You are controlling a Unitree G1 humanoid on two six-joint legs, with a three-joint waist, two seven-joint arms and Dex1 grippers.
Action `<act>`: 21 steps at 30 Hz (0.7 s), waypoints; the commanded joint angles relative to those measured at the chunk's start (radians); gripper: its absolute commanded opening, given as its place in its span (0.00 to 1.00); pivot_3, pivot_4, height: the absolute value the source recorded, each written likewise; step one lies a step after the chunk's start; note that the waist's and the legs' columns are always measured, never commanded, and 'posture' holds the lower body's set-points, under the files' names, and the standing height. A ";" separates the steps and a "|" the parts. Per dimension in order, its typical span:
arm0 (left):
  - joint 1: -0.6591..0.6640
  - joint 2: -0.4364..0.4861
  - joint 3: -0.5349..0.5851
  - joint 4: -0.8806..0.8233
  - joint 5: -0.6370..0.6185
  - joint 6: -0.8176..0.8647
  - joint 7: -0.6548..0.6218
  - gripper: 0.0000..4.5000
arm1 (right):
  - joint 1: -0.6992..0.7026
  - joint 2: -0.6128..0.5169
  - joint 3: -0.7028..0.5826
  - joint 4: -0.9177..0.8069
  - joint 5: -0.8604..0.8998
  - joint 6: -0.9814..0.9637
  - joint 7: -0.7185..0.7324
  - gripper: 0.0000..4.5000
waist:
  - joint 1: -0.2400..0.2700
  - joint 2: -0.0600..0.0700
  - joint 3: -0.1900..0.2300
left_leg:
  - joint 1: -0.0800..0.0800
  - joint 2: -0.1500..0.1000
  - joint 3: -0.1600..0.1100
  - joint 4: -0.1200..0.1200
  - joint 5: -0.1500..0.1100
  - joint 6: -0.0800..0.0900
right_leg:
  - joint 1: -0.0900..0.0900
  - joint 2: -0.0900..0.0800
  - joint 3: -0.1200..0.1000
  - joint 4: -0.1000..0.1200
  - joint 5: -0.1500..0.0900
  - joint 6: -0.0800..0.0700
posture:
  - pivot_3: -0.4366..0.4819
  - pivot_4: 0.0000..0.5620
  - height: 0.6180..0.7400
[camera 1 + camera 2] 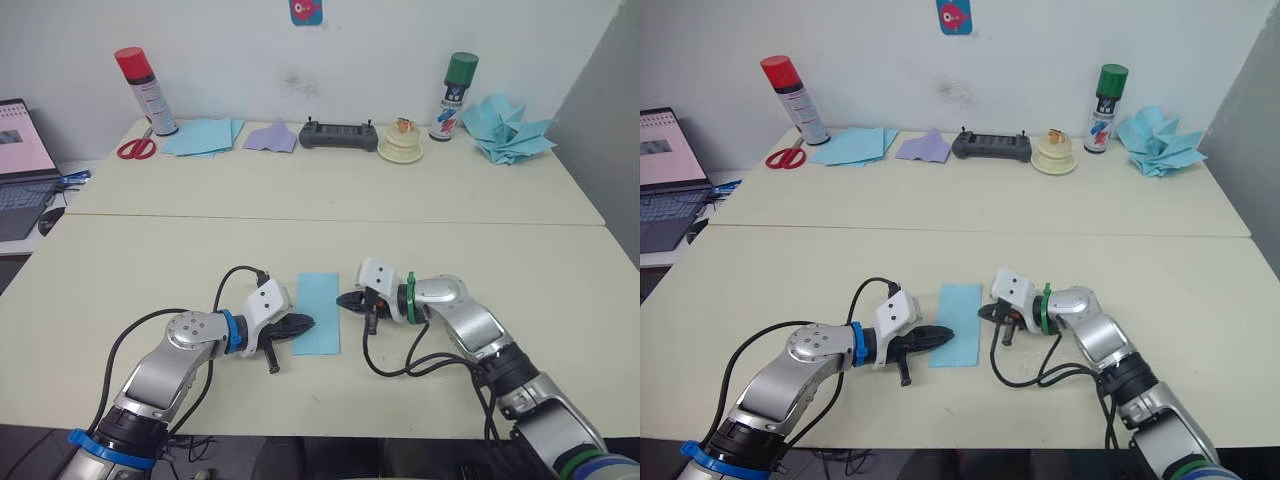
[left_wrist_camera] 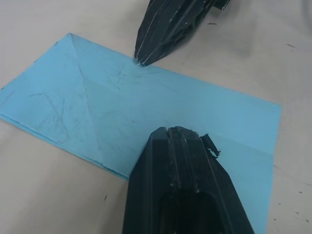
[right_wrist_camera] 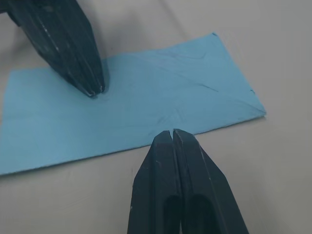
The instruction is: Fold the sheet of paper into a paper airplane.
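Just one sheet of paper (image 1: pixel 318 312) (creased), two closed tools (image 1: pixel 303 323) (image 1: pixel 348 299) flanking.

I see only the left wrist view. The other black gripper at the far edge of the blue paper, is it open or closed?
Observer: Closed. In the right wrist view the right gripper has its fingers together, with the tip at a long edge of the sheet of paper.
Operator: Is the sheet pointed already?
Observer: No. From the head camera it is a narrow rectangle, flat between the right gripper and the left gripper.
Operator: Is there spare paper?
Observer: Yes, a pile of blue sheets lies far back, beside the scissors.
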 commanded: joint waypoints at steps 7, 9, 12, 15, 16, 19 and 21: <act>0.035 0.011 -0.040 0.031 0.023 0.042 -0.012 0.00 | 0.082 -0.035 0.061 -0.120 0.082 0.223 0.135 0.01 | 0.001 0.000 -0.002 | 0.000 0.000 0.000 -0.001 0.000 0.000 | 0.000 0.000 0.000 0.000 -0.001 -0.001 | 0.48 0.27 1.00; 0.034 0.017 -0.040 0.033 0.023 0.043 -0.019 0.00 | 0.088 -0.035 0.071 -0.134 0.098 0.254 0.153 0.01 | 0.001 0.000 -0.002 | 0.001 0.000 0.000 -0.001 0.000 0.000 | 0.000 0.000 0.000 0.000 -0.001 -0.001 | 0.48 0.27 1.00; 0.028 0.029 -0.036 0.035 0.023 0.045 -0.032 0.00 | 0.098 -0.050 0.102 -0.154 0.107 0.282 0.192 0.01 | 0.000 0.000 -0.003 | 0.001 0.000 0.000 -0.001 0.000 0.000 | 0.000 0.000 0.000 0.000 -0.001 -0.002 | 0.48 0.27 1.00; 0.016 0.043 -0.031 0.049 0.027 0.042 -0.044 0.00 | 0.103 -0.068 0.125 -0.171 0.120 0.297 0.232 0.01 | -0.002 -0.001 -0.005 | 0.001 0.001 0.000 -0.002 0.000 0.000 | 0.000 0.001 -0.001 0.000 -0.003 -0.003 | 0.48 0.27 1.00; 0.013 0.046 -0.030 0.052 0.028 0.041 -0.047 0.00 | 0.103 -0.076 0.131 -0.178 0.126 0.304 0.244 0.01 | -0.002 -0.002 -0.006 | 0.001 0.001 -0.001 -0.002 0.000 0.000 | 0.000 0.001 -0.001 0.000 -0.004 -0.003 | 0.48 0.27 1.00; 0.010 0.050 -0.032 0.056 0.032 0.037 -0.050 0.00 | 0.095 -0.110 0.131 -0.199 0.128 0.306 0.270 0.01 | -0.004 -0.002 -0.006 | 0.001 0.001 -0.001 -0.003 -0.001 0.001 | 0.000 0.001 -0.001 0.000 -0.005 -0.004 | 0.48 0.27 1.00; 0.008 0.049 -0.033 0.061 0.034 0.034 -0.051 0.00 | 0.085 -0.127 0.123 -0.207 0.129 0.301 0.279 0.01 | -0.004 -0.002 -0.006 | 0.001 0.001 -0.001 -0.003 -0.001 0.001 | 0.000 0.001 -0.001 0.000 -0.005 -0.004 | 0.48 0.27 1.00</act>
